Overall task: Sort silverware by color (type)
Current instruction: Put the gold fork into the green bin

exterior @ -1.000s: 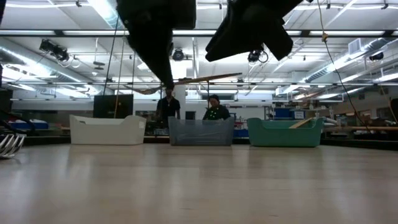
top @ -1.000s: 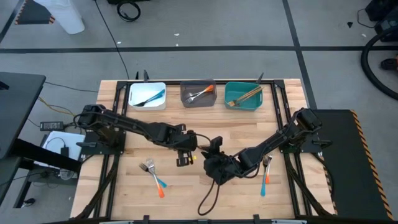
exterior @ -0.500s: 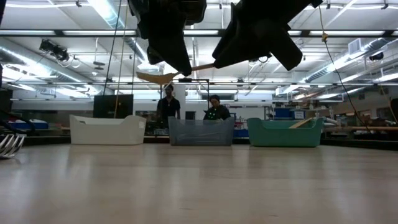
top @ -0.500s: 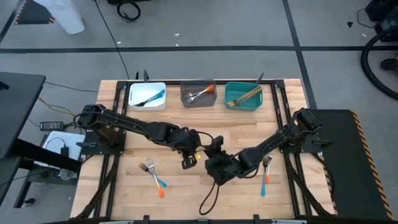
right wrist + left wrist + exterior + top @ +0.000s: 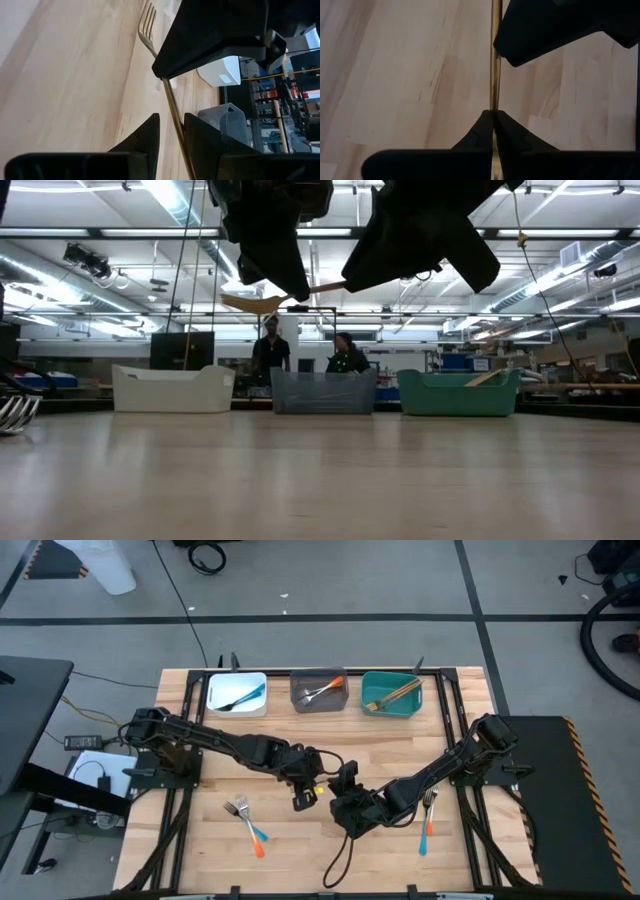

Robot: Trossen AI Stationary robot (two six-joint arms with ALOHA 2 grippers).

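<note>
A gold fork hangs in the air between my two grippers, above the middle of the table. My left gripper is shut on it. My right gripper is open, with its fingers on either side of the fork's handle. The fork's tines stick out past the left gripper. In the high view both grippers meet near the table's centre and hide most of the fork. My left gripper pinches the gold fork between its two fingers at the neck, just behind the tines. The fork is lifted clear of the table and lies about level, with its handle reaching toward the right gripper. My right gripper: the handle lies close along the inner side of one finger; whether they touch, I cannot tell.
At the far edge stand a white bin, a grey bin and a teal bin, each holding utensils. Two forks lie near the left, with blue and orange handles. Two more utensils lie on the right. People stand beyond the table.
My left gripper has kept hold of the gold fork near its tines. In the low view the fork now looks shorter, and its tines sit higher than one second ago. In the last half second little has changed.
</note>
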